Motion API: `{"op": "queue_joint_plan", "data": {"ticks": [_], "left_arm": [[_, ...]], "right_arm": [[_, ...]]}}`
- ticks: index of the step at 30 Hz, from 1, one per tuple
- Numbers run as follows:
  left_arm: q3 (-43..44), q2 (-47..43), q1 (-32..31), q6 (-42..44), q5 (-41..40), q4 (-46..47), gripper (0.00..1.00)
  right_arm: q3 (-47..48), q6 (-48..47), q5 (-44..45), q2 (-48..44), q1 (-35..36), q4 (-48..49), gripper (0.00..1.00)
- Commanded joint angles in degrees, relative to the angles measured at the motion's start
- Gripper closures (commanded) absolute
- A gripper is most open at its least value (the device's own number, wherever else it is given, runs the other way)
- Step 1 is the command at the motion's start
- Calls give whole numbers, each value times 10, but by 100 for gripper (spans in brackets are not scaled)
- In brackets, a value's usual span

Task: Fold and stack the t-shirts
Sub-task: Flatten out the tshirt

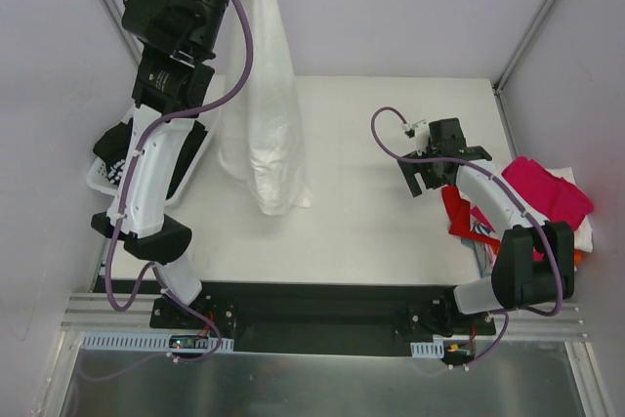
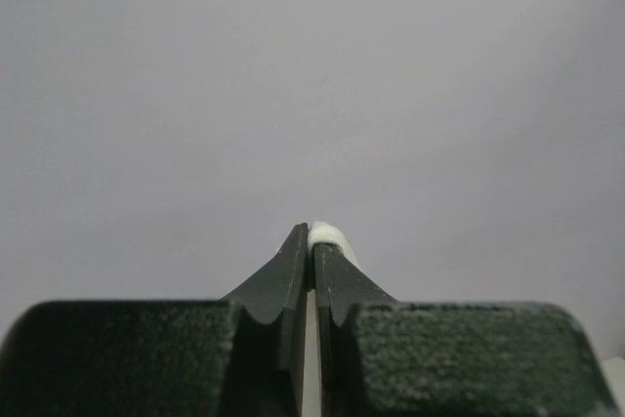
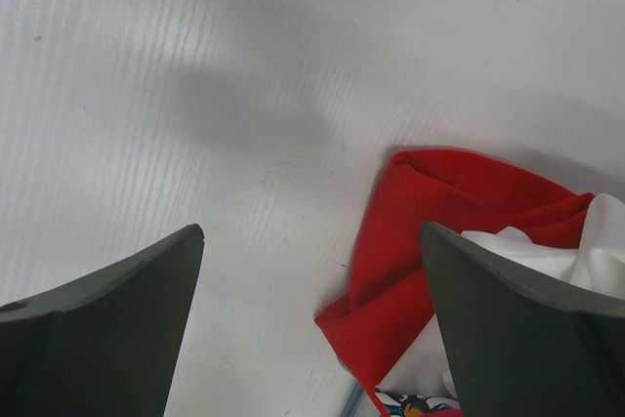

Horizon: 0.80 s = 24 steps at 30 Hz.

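My overhead view looks steeply down on the whole counter [image 1: 371, 231], with the arm bases [image 1: 181, 310] along the frame's lower edge. The left wrist camera sits tight behind the left tool [image 2: 311, 237] and faces a blank grey wall [image 2: 312, 65]. With the overhead view it shares only the white t-shirt [image 2: 327, 234]. The right wrist camera looks down close and shares the red t-shirt [image 3: 430, 231], seen at the overhead's right.

White tee [image 1: 266, 114]; magenta tee [image 1: 549, 190]; red tee [image 3: 430, 231]; fourth tee [image 1: 110, 146] black, maybe white print; basket [image 1: 95, 179] white.
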Motion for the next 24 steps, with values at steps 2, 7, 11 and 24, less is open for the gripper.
{"op": "queue_joint_plan", "data": {"ticks": [2, 7, 11, 24], "left_arm": [[32, -1, -15, -14, 9, 34, 100], [-28, -14, -16, 5, 2, 33, 100], [-60, -14, -26, 9, 6, 33, 100], [-61, 13, -86, 70, -15, 33, 100]], "right_arm": [[19, 1, 1, 2, 2, -7, 3], [19, 2, 0, 2, 2, -7, 3], [19, 1, 1, 3, 2, -7, 3], [18, 0, -4, 3, 2, -8, 3]]}}
